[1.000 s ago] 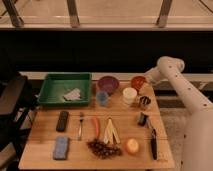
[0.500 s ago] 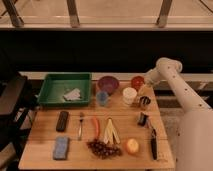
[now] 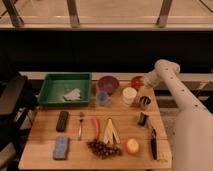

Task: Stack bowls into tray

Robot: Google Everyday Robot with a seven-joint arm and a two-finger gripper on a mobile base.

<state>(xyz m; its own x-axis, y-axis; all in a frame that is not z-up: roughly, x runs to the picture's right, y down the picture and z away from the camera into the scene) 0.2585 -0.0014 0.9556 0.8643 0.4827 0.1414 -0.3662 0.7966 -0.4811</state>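
Note:
The green tray sits at the table's back left with a crumpled white item inside. The purple-maroon bowl stands just right of the tray. The orange-red bowl stands further right, partly hidden behind my white arm. My gripper hangs down from the wrist just in front of the orange-red bowl, to the right of the white cup, low over the table.
A pale blue cup stands before the purple bowl. On the front of the wooden table lie a black remote, fork, carrot, grapes, orange fruit, blue sponge and black tool.
My arm's wrist end has shifted a little left and closer to the orange-red bowl. The bowls and tray have not moved.

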